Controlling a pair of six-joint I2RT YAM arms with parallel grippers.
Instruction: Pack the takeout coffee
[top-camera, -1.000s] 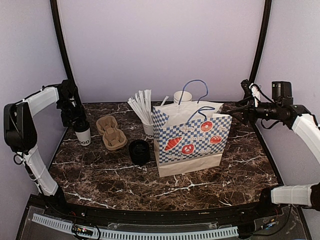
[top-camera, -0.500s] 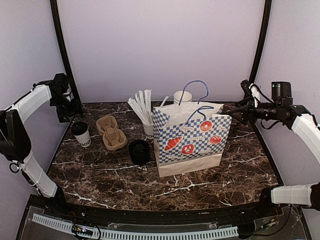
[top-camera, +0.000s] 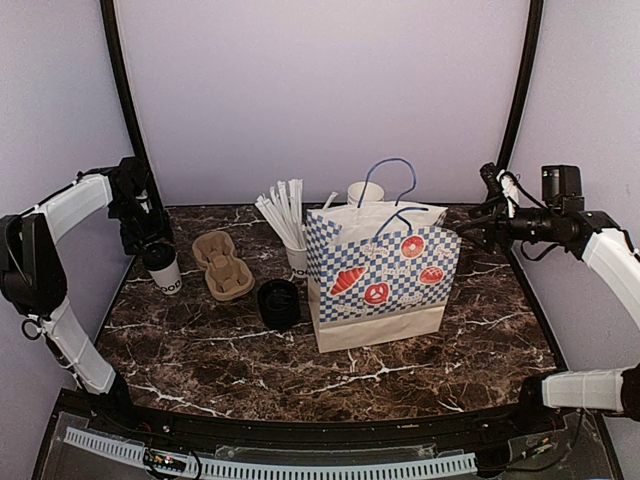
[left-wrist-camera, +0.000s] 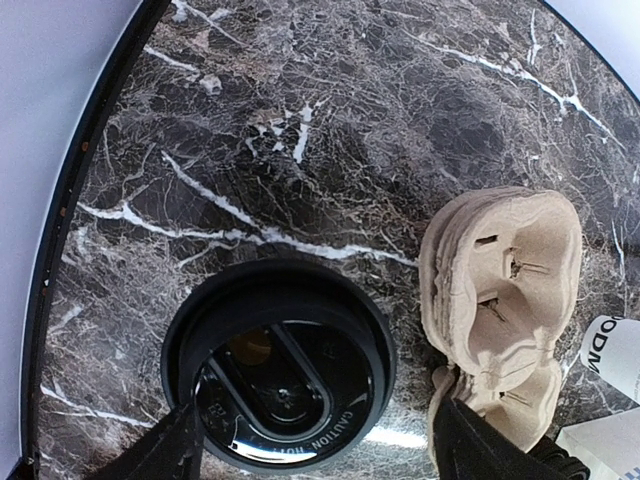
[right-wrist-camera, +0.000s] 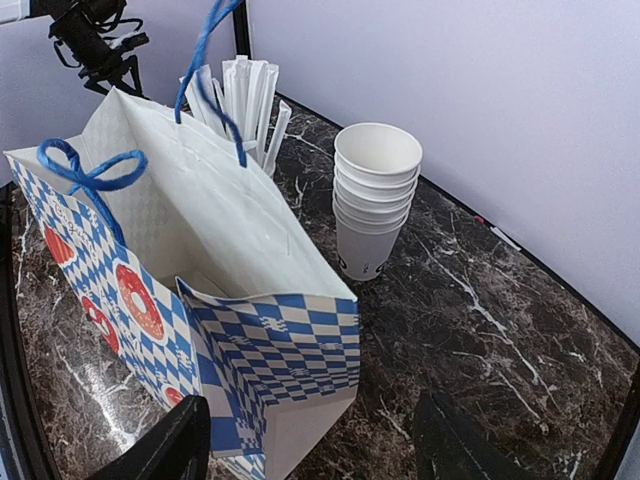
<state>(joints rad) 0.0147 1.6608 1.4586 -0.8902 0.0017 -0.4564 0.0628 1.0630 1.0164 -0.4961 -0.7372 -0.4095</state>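
Observation:
The takeout coffee cup (top-camera: 164, 274) is white with dark lettering and stands at the table's left edge. Its round black lid (top-camera: 158, 253) is on top of it. In the left wrist view the lid (left-wrist-camera: 280, 372) lies straight below. My left gripper (top-camera: 148, 238) hangs just above the cup and is open. Its fingers (left-wrist-camera: 172, 452) straddle the lid without closing on it, as the left wrist view (left-wrist-camera: 325, 455) shows. My right gripper (top-camera: 480, 226) is open and empty in the air, right of the blue-checked paper bag (top-camera: 385, 275). The bag's open corner (right-wrist-camera: 290, 350) lies below it in the right wrist view (right-wrist-camera: 315, 445).
A brown pulp cup carrier (top-camera: 222, 264) lies right of the coffee. A stack of black lids (top-camera: 279, 303) sits in front of a cup of white straws (top-camera: 290, 225). A stack of white cups (right-wrist-camera: 375, 195) stands behind the bag.
My left gripper lifted up and back from the cup, then came down again above its lid. The bag's top has shifted a little to the left.

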